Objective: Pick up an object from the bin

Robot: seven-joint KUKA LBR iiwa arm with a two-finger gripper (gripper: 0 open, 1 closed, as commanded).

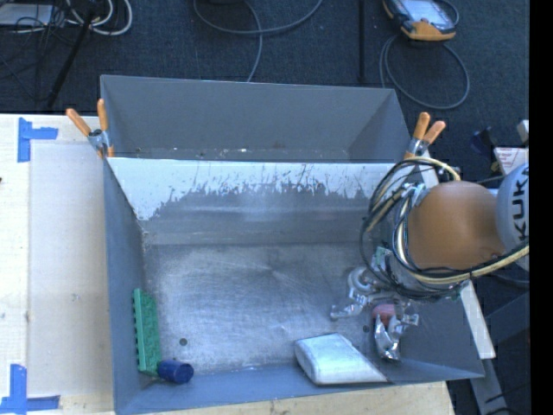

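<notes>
Black and yellow cables (390, 204) loop round the orange wrist cover (451, 227) above a silvery end effector (378, 316).

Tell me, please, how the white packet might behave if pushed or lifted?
The white packet looks flat, so it probably slides rather than rolls. Its rounded, pillowy edges suggest it may sag if pinched at one end.

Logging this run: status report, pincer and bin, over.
Pincer low in bin, right side. White flat packet right beside it, at front wall. Green comb-like strip and small blue piece far left, out of the way.
</notes>
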